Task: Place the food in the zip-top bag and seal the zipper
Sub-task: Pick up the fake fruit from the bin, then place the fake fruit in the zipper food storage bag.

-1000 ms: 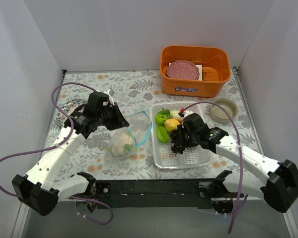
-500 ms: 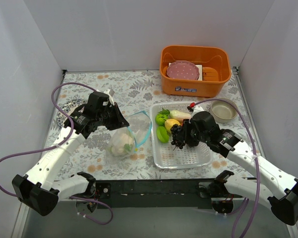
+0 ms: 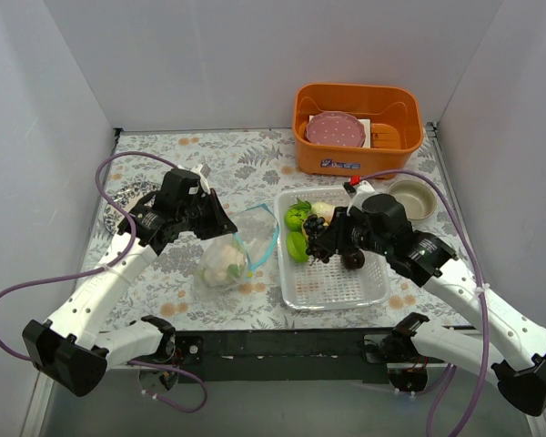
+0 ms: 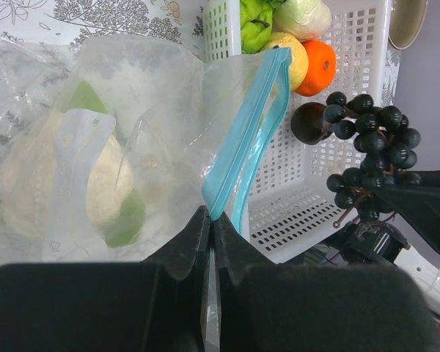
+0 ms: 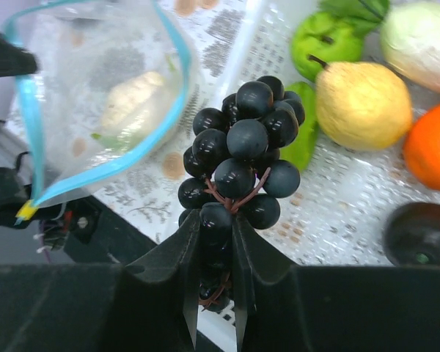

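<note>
The zip-top bag (image 3: 224, 262) lies left of the tray with its mouth open and a white-green cauliflower (image 4: 59, 176) inside. My left gripper (image 3: 227, 224) is shut on the zipper (image 4: 246, 132), the light blue strip, and holds the mouth up. My right gripper (image 3: 328, 244) is shut on the dark grapes (image 5: 242, 158) and holds them above the tray's left part, right of the bag mouth. A pear (image 5: 363, 103), orange (image 5: 433, 147), dark plum (image 5: 422, 235), green pepper (image 5: 326, 40) and a white-green vegetable (image 5: 425, 44) lie in the tray.
The clear perforated tray (image 3: 337, 289) sits at centre right. An orange bin (image 3: 358, 159) with a pink plate (image 3: 337, 129) stands at the back right. A small bowl (image 3: 412, 200) sits right of the tray. Walls close in both sides.
My right gripper has lifted the grapes out of the tray and carried them up. The plum now shows in the tray. The left arm has not moved.
</note>
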Tool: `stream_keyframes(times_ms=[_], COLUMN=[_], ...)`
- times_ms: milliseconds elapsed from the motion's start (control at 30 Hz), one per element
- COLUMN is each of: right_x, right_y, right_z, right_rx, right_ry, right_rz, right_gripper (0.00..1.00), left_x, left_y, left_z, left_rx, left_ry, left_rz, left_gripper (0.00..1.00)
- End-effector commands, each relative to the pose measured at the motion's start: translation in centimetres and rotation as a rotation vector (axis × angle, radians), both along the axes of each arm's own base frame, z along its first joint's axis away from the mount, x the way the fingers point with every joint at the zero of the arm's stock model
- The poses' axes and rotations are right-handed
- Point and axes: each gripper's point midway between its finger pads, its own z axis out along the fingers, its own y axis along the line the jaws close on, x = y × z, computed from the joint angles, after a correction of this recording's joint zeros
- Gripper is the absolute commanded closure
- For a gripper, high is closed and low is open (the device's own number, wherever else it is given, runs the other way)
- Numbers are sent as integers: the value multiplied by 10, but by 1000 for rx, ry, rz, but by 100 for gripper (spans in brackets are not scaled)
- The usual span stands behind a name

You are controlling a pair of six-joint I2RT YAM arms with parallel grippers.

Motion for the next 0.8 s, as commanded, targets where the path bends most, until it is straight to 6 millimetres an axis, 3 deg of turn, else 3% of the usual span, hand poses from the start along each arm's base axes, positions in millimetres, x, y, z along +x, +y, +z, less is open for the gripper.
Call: stream_keyframes(times_ms=[0, 133, 267, 533, 633, 767], right_x=[-4, -10, -18, -20, -16, -1], right_y=[33, 51, 69, 99, 110, 124], right_z=[59, 76, 81, 66, 64, 44], right_rx=[163, 224, 253, 275, 283, 234], right_ry=[-119, -144, -135, -88, -78, -9], right_rz=[158, 250, 346, 435, 452, 438], right_gripper=[76, 76, 76, 75, 75, 75], left_x=[0, -1, -1, -2, -3, -7], left_y=[-2, -3, -6, -10, -13, -16], left_z=[3, 2, 4, 2, 4, 7], left_rx=[-9, -15, -35, -48, -61, -80], left_ry=[-20, -6, -11, 3, -1, -4], left_rz=[-22, -19, -27, -38, -57, -83], left_gripper=[100, 100, 100, 100, 100, 100])
